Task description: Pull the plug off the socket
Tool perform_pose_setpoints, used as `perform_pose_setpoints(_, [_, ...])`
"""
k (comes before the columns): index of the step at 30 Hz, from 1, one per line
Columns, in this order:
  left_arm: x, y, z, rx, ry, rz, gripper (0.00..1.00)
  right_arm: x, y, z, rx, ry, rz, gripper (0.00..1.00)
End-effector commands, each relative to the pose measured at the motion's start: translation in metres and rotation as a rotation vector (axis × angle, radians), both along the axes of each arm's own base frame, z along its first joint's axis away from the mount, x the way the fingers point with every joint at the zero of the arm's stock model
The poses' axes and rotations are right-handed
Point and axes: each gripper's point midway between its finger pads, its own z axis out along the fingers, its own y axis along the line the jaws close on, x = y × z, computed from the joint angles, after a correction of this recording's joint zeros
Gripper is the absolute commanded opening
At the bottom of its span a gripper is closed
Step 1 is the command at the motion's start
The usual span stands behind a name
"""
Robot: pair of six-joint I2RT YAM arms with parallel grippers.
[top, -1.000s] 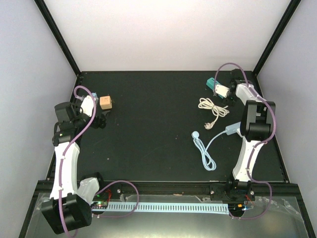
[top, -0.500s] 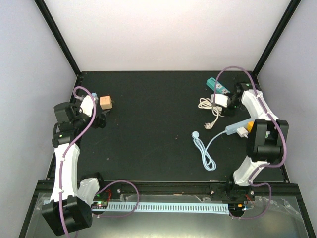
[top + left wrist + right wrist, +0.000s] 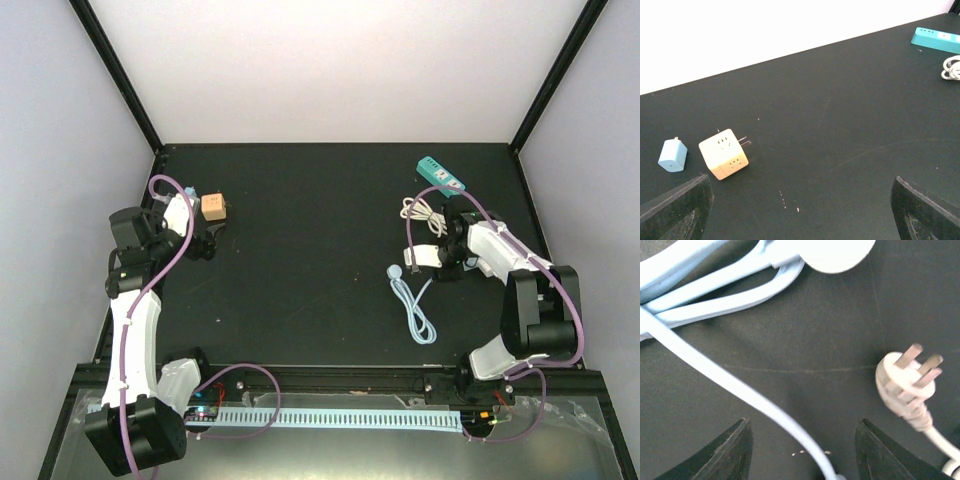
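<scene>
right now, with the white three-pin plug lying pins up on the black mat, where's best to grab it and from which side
Take the white three-pin plug by its rounded body, just behind the pins, coming down from above. It lies pins up, its white cord leaving sideways, so the right arm's fingers can close across the body's two flanks.

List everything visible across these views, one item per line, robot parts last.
Power strip: one, teal, far right.
White cable: one, coiled, just nearer than the strip; its plug lies bare, prongs showing.
Light-blue cable: one, looped, centre right.
Cube adapter: one, cream, far left.
Small charger: one, light blue, beside the cube.
Table: one, black.
Left claw: open, near the cube.
Right claw: open, above the light-blue cable.
</scene>
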Motion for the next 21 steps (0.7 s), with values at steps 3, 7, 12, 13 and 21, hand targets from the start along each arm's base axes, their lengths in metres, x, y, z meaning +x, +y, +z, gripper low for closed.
perform_pose_setpoints(3, [-0.003,-0.003,0.007,-0.004,-0.029,-0.020,0.99,0.002,0.017,-0.009,-0.001,-0.021,0.025,0.48])
perform_pose_setpoints(7, [-0.003,-0.003,0.007,-0.002,-0.029,-0.019,0.99,-0.009,0.028,-0.018,-0.003,-0.001,0.052,0.33])
perform_pose_setpoints(12, [-0.003,-0.002,0.007,0.000,-0.031,-0.017,0.99,-0.019,0.036,-0.022,-0.004,0.019,0.072,0.23])
perform_pose_setpoints(13, [-0.003,-0.002,0.006,0.002,-0.030,-0.016,0.99,-0.021,0.037,-0.021,-0.005,0.020,0.077,0.25])
perform_pose_setpoints(21, [-0.004,-0.003,0.004,-0.001,-0.026,-0.023,0.99,-0.034,0.029,-0.006,-0.031,0.022,0.090,0.33])
